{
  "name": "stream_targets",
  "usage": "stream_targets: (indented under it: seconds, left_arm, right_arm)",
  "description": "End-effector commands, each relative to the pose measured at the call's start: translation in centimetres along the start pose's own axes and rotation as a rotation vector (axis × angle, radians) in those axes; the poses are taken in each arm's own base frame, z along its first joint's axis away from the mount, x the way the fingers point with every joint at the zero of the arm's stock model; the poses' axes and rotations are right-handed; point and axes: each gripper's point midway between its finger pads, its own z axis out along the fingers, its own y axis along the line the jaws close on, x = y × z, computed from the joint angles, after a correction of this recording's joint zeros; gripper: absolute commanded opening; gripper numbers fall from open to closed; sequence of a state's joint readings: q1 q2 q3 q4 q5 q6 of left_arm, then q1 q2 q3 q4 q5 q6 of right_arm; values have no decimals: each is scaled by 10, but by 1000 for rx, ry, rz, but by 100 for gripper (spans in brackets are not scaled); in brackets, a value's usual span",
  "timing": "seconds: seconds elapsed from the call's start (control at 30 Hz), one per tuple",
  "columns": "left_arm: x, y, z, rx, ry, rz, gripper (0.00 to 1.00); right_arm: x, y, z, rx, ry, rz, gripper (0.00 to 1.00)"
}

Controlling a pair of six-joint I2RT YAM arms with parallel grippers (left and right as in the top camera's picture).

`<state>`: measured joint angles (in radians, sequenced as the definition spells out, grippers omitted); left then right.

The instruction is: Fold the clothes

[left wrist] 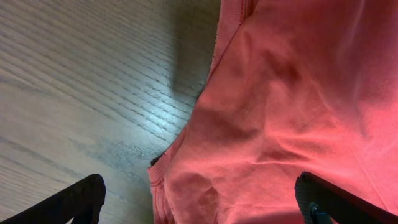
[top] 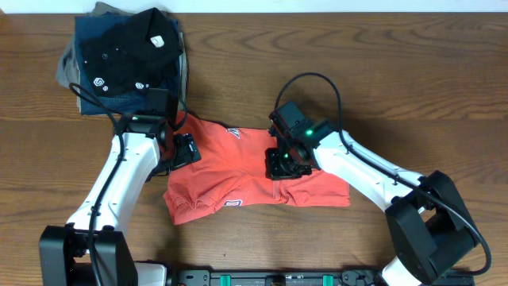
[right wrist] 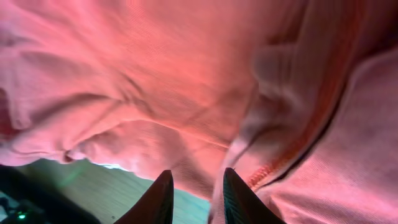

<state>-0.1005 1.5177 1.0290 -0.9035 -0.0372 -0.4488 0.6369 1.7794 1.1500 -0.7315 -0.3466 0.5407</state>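
Keep left claw (top: 185, 150) wide over T-shirt (top: 234, 175) hem; move right claw (top: 286, 165), now narrow, holding nothing, clear of T-shirt smoothly.

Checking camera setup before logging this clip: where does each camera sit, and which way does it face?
Overhead: above the table, looking straight down on the red-orange T-shirt, a garment pile, left arm and right arm.
Left wrist: on the left arm, facing down at shirt edge and wood; wide-apart fingers show.
Right wrist: on the right arm, close against the shirt; narrow-set fingers show.
Shared: all three see the T-shirt.
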Motion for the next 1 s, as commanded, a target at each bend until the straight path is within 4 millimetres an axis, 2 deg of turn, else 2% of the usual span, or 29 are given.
stream_targets:
  seconds: [0.0, 0.13, 0.23, 0.27, 0.3, 0.33, 0.37, 0.43, 0.63, 0.87, 0.97]
  left_arm:
    - [-1, 4, 2, -18, -2, -13, 98]
    - [-1, 4, 2, -19, -2, 17, 98]
    - [-3, 8, 2, -30, -7, 13, 98]
    - [-4, 10, 2, -30, -7, 3, 98]
    - [-6, 13, 3, -31, -7, -9, 98]
    - [-8, 17, 3, -32, -8, -25, 98]
    - [-11, 21, 3, -33, -10, -40, 98]
    - [-15, 28, 4, -10, -4, -60, 98]
    - [-26, 9, 0, 280, 28, -41, 98]
    - [-51, 24, 6, 308, -30, -114, 98]
    - [-57, 19, 10, 383, -24, -99, 98]
  right_arm:
    - [-5, 3, -10, -1, -6, -6, 23]
    - [-15, -18, -28, 61, -13, 61, 24]
    - [-25, -49, -46, 136, -29, 144, 27]
    - [-28, -60, -51, 160, -35, 172, 32]
    - [-30, -74, -57, 186, -40, 208, 43]
    - [-33, -87, -62, 207, -46, 242, 65]
    - [-35, -99, -67, 221, -53, 268, 98]
    - [-42, -125, -78, 231, -69, 306, 99]
    - [-51, -197, -108, 222, -134, 522, 99]
    - [-41, -270, -138, 276, -200, 725, 99]
    - [-34, -289, -146, 276, -213, 789, 99]
